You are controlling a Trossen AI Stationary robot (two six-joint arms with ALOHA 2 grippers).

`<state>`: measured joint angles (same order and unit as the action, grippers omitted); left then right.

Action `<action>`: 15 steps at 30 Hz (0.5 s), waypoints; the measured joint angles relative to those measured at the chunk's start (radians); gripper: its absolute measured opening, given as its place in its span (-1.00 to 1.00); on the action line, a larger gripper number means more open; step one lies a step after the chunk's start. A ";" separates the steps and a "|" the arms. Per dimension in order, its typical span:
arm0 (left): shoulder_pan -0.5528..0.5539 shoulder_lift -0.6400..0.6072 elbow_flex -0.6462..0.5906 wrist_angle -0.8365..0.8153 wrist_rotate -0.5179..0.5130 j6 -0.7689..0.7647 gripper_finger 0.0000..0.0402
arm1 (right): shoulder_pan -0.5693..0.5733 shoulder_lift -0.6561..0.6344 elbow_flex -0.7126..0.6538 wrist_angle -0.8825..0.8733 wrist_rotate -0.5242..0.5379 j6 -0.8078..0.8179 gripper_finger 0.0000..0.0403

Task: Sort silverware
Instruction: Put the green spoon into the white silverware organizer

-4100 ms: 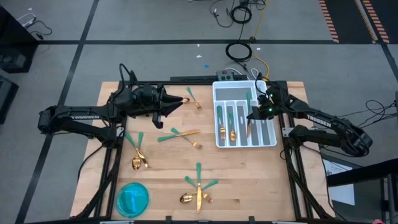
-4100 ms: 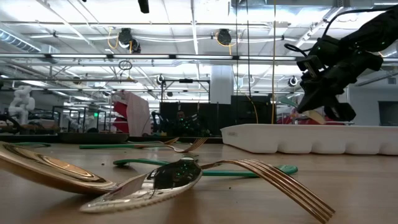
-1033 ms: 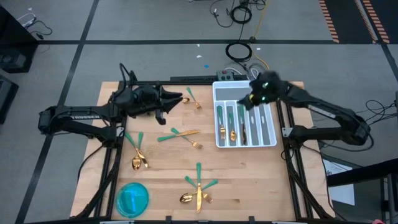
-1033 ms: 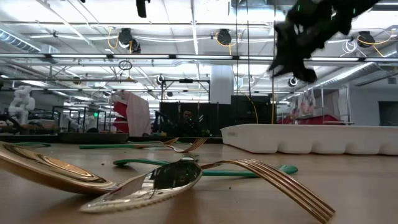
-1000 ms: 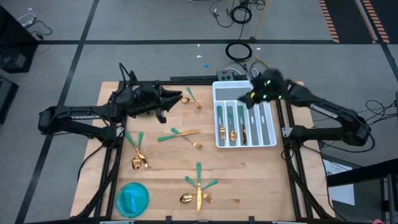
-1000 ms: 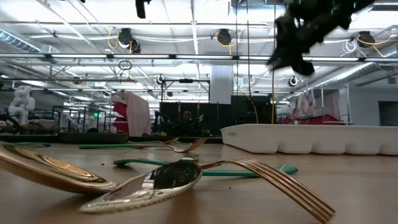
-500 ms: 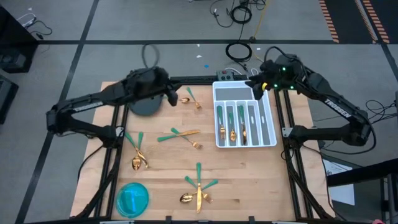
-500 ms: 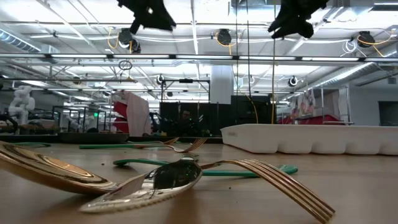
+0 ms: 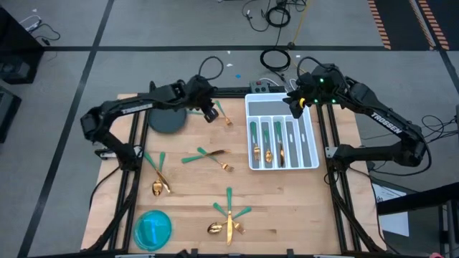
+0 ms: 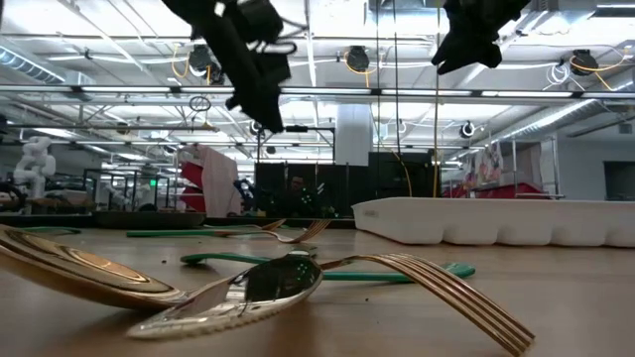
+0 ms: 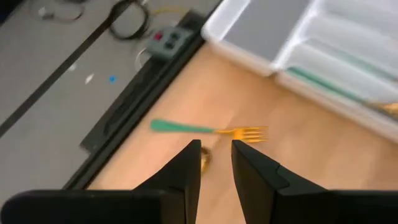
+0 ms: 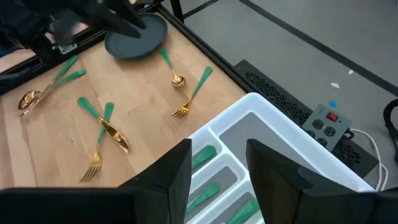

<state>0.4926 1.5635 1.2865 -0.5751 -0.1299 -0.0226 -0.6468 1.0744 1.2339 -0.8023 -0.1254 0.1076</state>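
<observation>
The left gripper (image 9: 209, 112) hangs empty, fingers slightly parted, above a green-handled fork (image 11: 211, 129) and spoon (image 9: 226, 120) just beside the white tray (image 9: 283, 166). The right gripper (image 9: 295, 106), open and empty, hovers over the tray's far end. Other silverware (image 9: 228, 218) lies scattered across the table (image 9: 287, 208).

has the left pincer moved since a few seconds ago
Yes. The left pincer has swung toward the white tray, uncovering the dark plate.
</observation>
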 joint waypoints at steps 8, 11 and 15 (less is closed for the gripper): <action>-0.005 0.131 0.000 -0.026 -0.098 -0.098 -0.52 | 0.000 0.000 0.000 -0.004 0.029 -0.020 -0.27; -0.025 0.169 0.000 -0.051 -0.140 -0.103 -0.52 | -0.001 0.000 0.000 -0.004 0.030 -0.027 -0.27; -0.055 0.210 0.003 -0.047 -0.162 -0.152 -0.52 | -0.001 0.000 0.000 -0.004 0.030 -0.039 -0.27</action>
<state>0.4375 1.7740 1.2898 -0.6223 -0.2916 -0.1742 -0.6479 1.0740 1.2339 -0.8059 -0.0956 0.0685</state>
